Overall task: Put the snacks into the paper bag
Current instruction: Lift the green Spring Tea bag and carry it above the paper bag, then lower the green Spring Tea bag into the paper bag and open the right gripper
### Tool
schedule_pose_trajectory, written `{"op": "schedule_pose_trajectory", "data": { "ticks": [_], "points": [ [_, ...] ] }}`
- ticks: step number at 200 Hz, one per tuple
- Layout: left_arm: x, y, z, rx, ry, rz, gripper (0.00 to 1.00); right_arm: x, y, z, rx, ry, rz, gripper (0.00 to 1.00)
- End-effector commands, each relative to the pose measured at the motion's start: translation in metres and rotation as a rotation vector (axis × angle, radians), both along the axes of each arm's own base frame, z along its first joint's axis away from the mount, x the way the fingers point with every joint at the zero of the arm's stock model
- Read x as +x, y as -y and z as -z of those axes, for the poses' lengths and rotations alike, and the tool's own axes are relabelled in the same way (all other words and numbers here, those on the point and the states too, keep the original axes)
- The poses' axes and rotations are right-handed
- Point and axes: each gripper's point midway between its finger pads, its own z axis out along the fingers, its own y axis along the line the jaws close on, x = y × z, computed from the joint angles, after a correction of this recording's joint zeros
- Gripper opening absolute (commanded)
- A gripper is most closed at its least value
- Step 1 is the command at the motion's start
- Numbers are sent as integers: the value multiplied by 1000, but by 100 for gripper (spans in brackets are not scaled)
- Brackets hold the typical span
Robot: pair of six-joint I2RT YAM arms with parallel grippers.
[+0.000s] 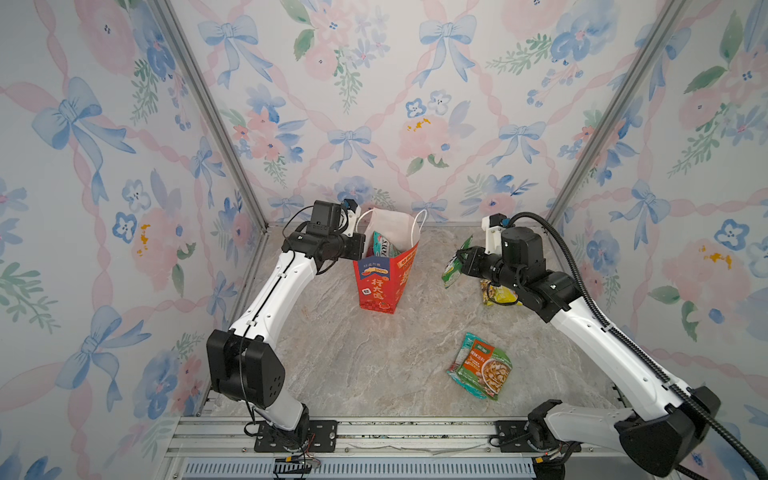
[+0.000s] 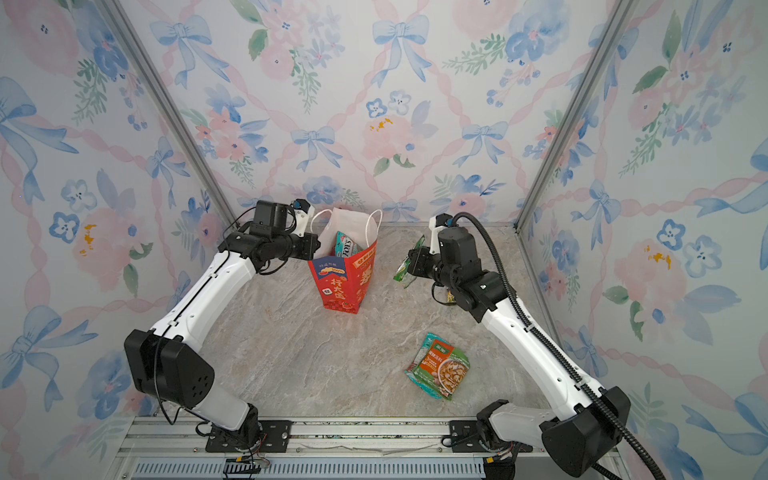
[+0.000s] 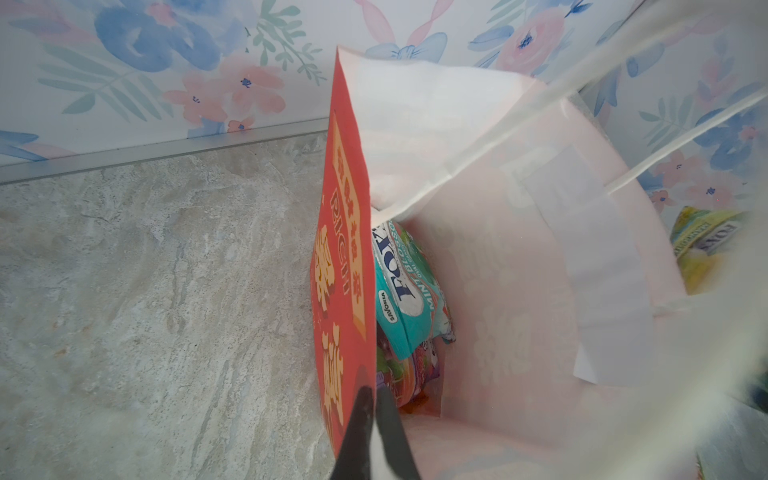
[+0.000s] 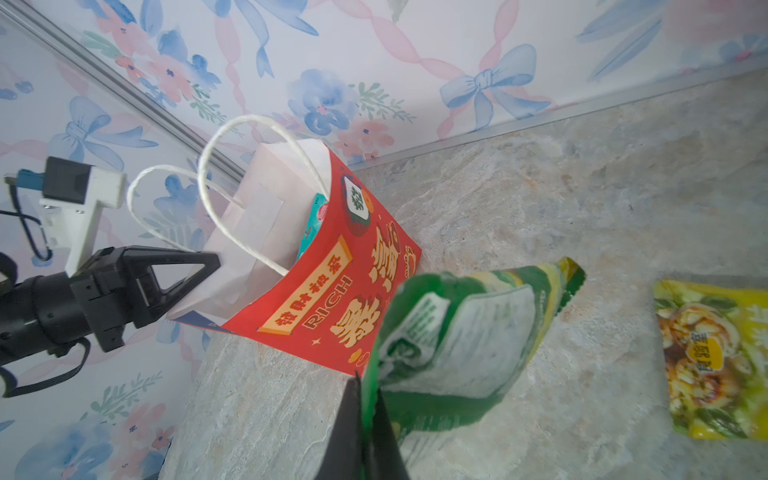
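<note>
Green packet (image 4: pixel 453 345) hangs pinched in my right pincer (image 4: pixel 368 399); my left pincer (image 3: pixel 374 415) grips the paper bag (image 1: pixel 384 282) rim.

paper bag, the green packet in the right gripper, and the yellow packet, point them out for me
paper bag (image 1: pixel 376 286): a top view, red front panel.
green packet (image 4: pixel 465 332): right wrist view, crinkled middle.
yellow packet (image 4: pixel 710 361): right wrist view, printed face, lying on the table.
</note>
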Motion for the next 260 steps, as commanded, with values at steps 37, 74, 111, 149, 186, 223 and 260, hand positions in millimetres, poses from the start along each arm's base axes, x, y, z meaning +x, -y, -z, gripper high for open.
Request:
{"op": "schedule_pose_trajectory", "data": {
  "ticks": [37,74,111,149,186,223,260],
  "points": [
    [-9,4,6,-2,-32,21,0,-28,-42,-78,-28,171,-157,0],
    [-9,4,7,-2,-34,22,0,-47,-75,-116,-4,240,-270,0],
    [-9,4,7,-3,-34,21,0,-55,-107,-141,22,283,-365,0],
    [-9,5,6,-5,-32,24,0,-46,-130,-152,22,305,-413,0],
    [-9,6,7,-6,-34,26,0,-23,-148,-152,-20,316,-423,0],
    [-10,6,7,-5,-35,27,0,10,-157,-140,-35,276,-420,0],
    [-10,5,7,-5,-34,26,0,35,-152,-126,-45,235,-400,0]
  ]
}}
